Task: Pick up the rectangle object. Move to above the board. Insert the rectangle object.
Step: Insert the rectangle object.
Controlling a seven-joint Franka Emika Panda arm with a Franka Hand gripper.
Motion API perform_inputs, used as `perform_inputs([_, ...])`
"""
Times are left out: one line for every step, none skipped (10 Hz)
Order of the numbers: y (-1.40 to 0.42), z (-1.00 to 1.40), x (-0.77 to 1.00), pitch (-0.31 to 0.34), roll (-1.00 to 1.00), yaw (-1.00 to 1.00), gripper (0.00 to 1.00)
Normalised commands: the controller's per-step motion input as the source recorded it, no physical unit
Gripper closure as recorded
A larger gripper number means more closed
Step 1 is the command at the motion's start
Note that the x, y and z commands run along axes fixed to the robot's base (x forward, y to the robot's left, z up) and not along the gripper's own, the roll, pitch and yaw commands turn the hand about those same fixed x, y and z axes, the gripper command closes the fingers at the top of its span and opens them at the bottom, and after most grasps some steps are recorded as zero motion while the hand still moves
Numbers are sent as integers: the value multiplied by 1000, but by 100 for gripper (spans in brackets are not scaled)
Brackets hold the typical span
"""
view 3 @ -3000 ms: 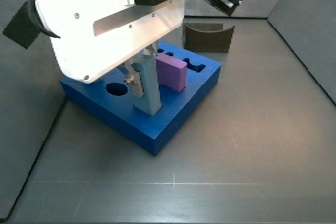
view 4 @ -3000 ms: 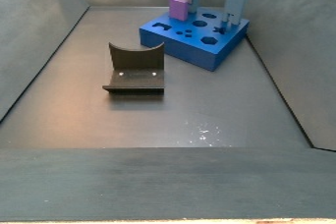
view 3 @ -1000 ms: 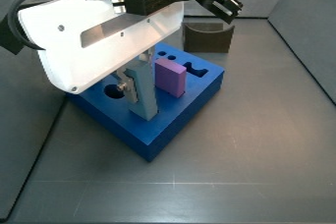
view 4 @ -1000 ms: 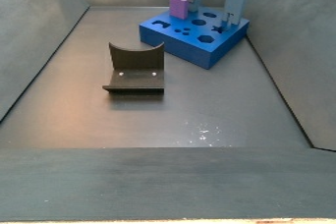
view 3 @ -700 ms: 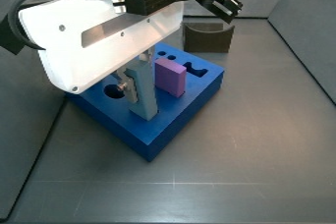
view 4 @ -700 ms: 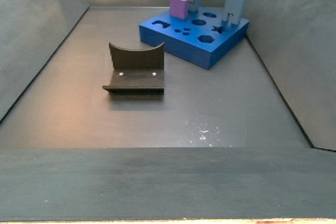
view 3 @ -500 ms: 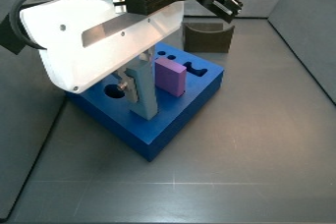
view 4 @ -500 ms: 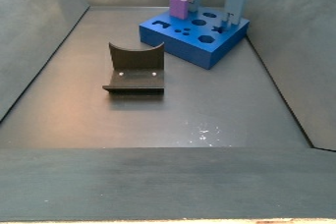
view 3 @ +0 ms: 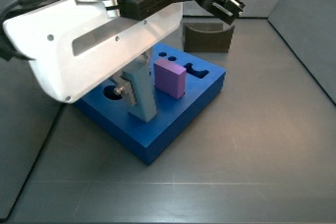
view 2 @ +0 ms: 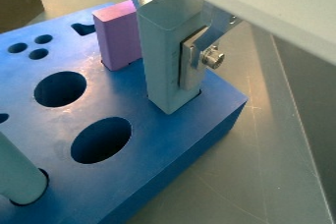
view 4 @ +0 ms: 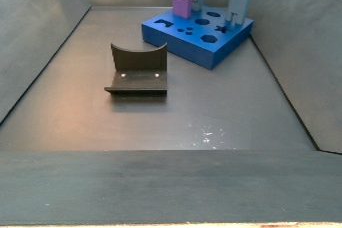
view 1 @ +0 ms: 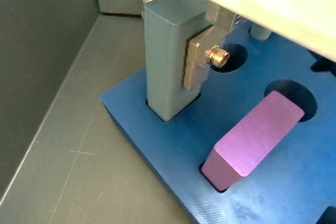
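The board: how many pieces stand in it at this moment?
3: the grey bar at a corner of the board, clamped by the gripper; the pink block beside it; a pale blue piece past the round holes. The arm may hide others.

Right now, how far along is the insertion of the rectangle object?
Pick-up and carry look done: the rectangle object stands upright with its lower end in the board, beside the pink block. In hand: the gripper is at it, one of its fingers flat against its side; the other is hidden. Left: confirm full seating, which I cannot judge, then release and withdraw.
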Motion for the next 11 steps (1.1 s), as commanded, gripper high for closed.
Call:
perform_inputs([-6,-131,0,0,166,0,100])
perform_inputs([-69,-283,0,-171,171,0,100])
perform_inputs([-337,-800,54,-326,383,0,100])
perform_inputs([-351,-977,0,-206,351,0,100])
perform_inputs([-351,-994,0,-197,349,0,100])
perform_inputs([-331,-963,0,-214,380,0,100])
perform_inputs([-317,-891,0,-249,446,0,100])
perform_inputs([-317,-854,20,-280,429,0,100])
perform_inputs([-6,0,-200,-380,126,0,100])
perform_inputs([0,0,0,0,-14,0,100])
perform_inputs([-54,-694,57,-80,0,0,100])
